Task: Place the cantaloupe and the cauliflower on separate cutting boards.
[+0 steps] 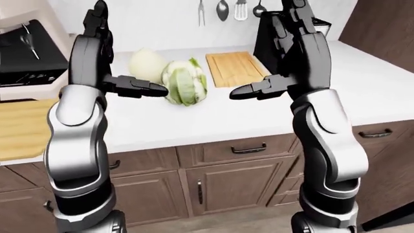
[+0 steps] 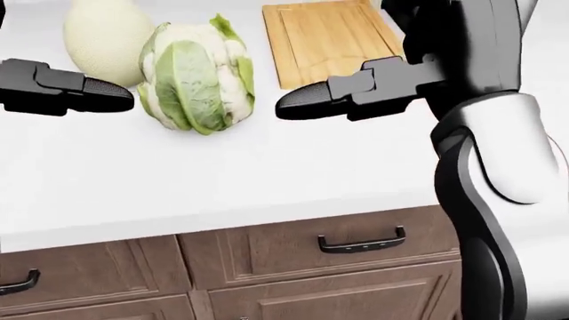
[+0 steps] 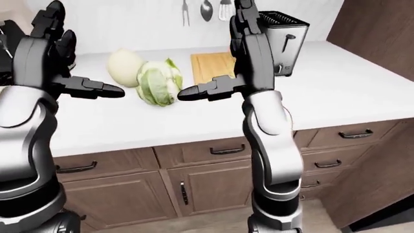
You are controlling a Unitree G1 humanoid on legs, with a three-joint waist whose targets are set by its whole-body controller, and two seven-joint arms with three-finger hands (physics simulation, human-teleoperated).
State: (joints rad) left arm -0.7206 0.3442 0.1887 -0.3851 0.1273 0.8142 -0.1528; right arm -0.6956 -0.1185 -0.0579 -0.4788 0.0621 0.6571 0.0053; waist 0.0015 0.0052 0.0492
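Toaster [image 3: 282,39] beside cutting board [image 2: 331,40]

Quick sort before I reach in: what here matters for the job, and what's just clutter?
Job items: cantaloupe, cauliflower, cutting board to its right, second cutting board at left-eye view's left edge.

Clutter: toaster, hanging utensils, stove.
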